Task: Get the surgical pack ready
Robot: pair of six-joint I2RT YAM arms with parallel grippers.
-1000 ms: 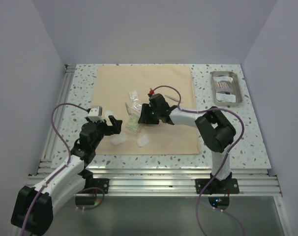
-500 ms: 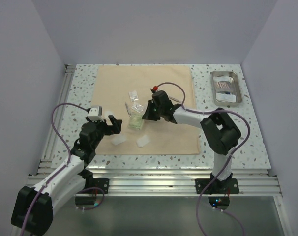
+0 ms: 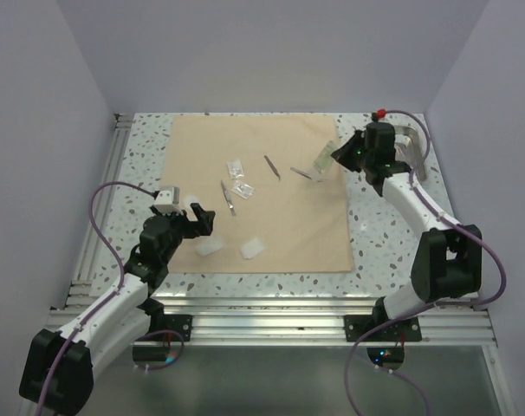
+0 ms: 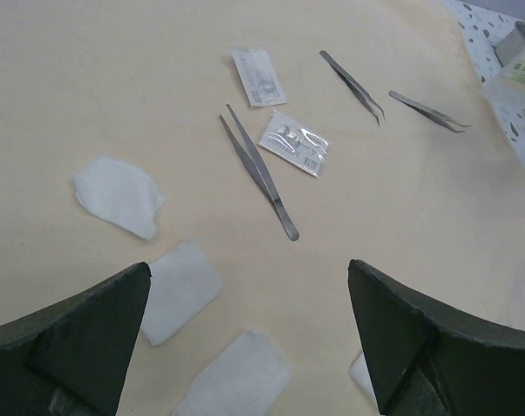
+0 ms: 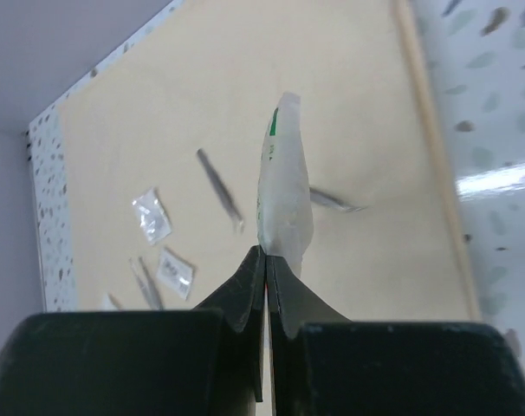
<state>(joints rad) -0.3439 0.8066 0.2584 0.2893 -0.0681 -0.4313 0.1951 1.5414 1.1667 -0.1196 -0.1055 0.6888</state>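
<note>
The tan cloth lies flat in the middle of the table. My right gripper hangs above the cloth's right edge, shut on a white and green sachet that stands up from the fingertips. Behind that arm the steel tray is mostly hidden. Three thin metal tweezers and two clear sachets rest on the cloth. My left gripper is open near the cloth's front left, above white pads, holding nothing.
Two white pads lie near the cloth's front edge. A third pad shows in the left wrist view. Speckled tabletop surrounds the cloth, and grey walls close in the back and sides.
My right gripper shut on the white and green sachet at the cloth's centre and carried it up to the right edge beside the tray. The left arm has stayed still.
</note>
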